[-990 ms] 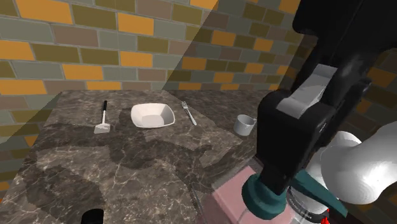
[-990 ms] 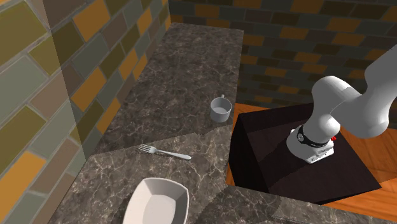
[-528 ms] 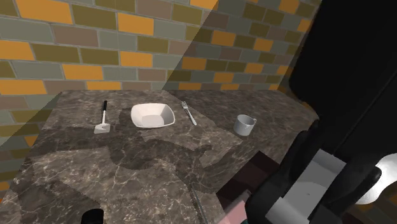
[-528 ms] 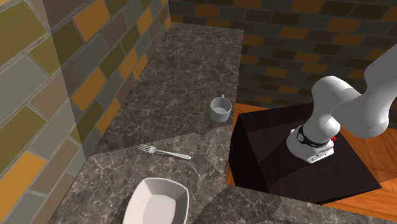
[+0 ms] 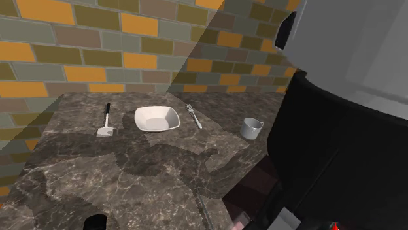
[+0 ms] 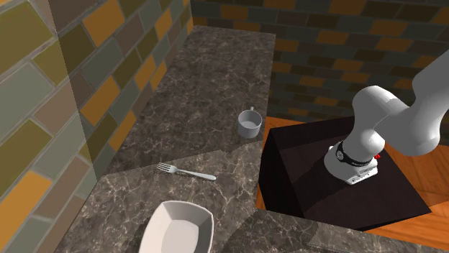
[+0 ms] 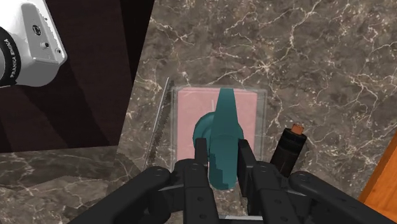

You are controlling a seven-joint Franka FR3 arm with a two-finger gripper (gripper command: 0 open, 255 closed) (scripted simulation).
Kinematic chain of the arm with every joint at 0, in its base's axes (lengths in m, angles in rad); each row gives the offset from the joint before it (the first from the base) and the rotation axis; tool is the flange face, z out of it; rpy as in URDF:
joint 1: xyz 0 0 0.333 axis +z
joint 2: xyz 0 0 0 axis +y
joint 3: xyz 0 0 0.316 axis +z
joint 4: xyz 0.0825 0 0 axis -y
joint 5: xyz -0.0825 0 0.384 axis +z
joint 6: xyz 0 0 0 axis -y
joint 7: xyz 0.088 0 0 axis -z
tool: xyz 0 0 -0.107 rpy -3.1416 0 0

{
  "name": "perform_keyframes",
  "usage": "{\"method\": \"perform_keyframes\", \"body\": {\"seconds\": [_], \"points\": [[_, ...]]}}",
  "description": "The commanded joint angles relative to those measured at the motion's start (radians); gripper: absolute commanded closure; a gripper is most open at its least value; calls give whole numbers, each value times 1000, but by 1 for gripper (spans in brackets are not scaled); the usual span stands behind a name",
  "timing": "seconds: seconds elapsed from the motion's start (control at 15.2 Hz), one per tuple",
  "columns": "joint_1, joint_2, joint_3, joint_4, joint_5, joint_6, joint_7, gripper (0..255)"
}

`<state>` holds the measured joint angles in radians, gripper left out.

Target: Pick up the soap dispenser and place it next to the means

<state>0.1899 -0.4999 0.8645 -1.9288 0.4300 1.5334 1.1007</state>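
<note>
The soap dispenser [image 7: 191,118] has a flat pink body and a teal pump head, and it stands on the dark marble counter [image 7: 305,70] near the counter's edge by the stand. My gripper [image 7: 222,149] comes down from above. Its two black fingers [image 7: 202,159] press against either side of the teal pump, so it is shut on the pump. In the shoulder view the arm covers the right half of the picture, and a sliver of the pink body [image 5: 240,222] peeks out below it.
Along the brick wall lie a black-handled spatula [image 5: 106,121], a white bowl [image 5: 156,119], a fork [image 5: 194,115] and a white mug [image 5: 250,128]. A dark cylinder with a brown top [image 7: 289,149] stands close beside the dispenser. A thin rod [image 7: 159,121] lies on its other side.
In the shoulder view the arm has swung down and toward the camera, now hiding the hand and most of the dispenser. The tableware has not moved.
</note>
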Motion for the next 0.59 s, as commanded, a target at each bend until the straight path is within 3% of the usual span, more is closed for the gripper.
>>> {"method": "perform_keyframes", "body": {"seconds": [0.0,0.53], "points": [[4,-7,5,-33,7,27,-5,255],[13,-22,30,-143,30,127,-24,255]]}}
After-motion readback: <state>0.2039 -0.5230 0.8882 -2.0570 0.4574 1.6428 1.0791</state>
